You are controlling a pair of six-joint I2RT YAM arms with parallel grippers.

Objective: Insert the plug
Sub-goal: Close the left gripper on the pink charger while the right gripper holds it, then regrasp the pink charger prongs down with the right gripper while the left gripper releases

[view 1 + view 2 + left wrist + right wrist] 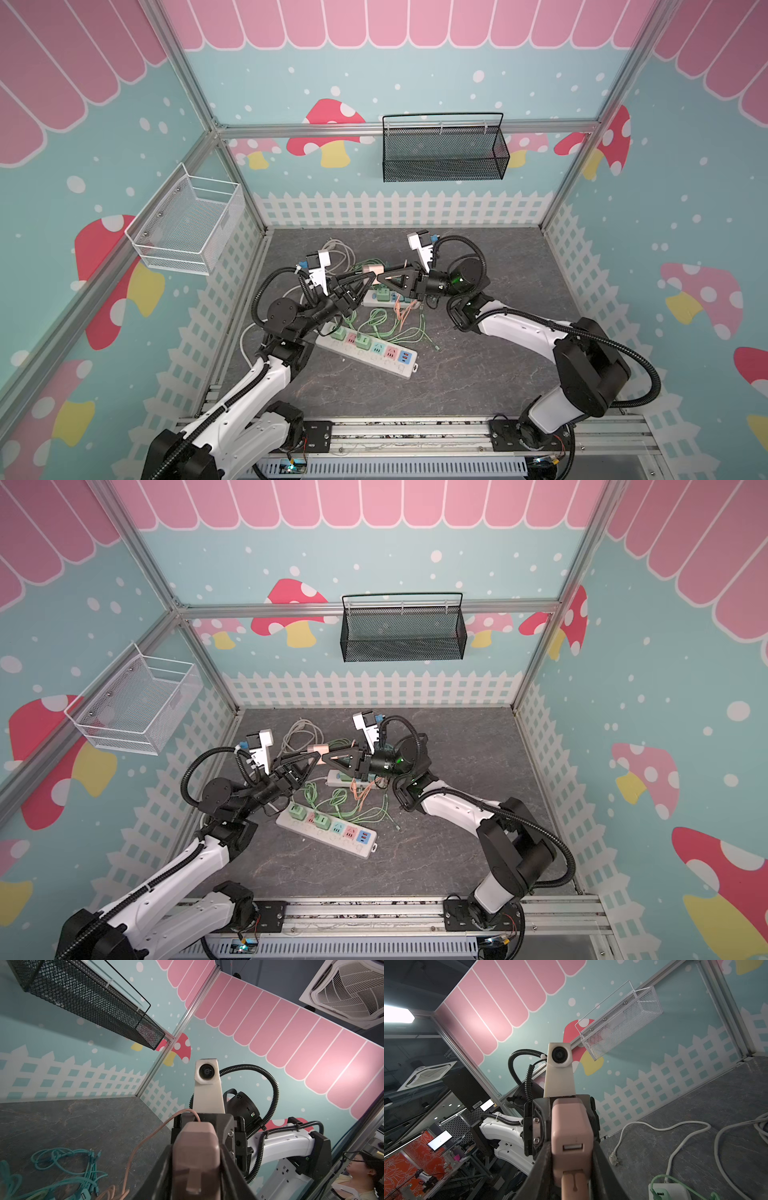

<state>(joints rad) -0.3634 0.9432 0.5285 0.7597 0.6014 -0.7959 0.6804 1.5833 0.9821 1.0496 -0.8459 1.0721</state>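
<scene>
Hanging on the left wall, a white mesh basket [187, 224] was well apart from the work. Right of it, the left gripper [369, 275] was raised above the dark stone-patterned table [478, 374], near the middle. Its fingers [163, 1169] lay against both sides of a pink USB charger adapter [571, 1126], so it held this adapter in the air. Below, on the table, were a white power strip [376, 362] with coloured sockets, a bundle of green cables [386, 326] and, further back, a second smaller strip [369, 300]. The pink USB plug [573, 1185] stood at the adapter's face, just under a free USB port [572, 1147]; how deep it sat I could not tell. Its pink cable [137, 1147] hung down to the table. The right gripper [383, 277] pointed in from the right, tip to tip with the left one, and was closed tightly on the adapter. On the back wall, more to the right, hung a black mesh basket [444, 149]
</scene>
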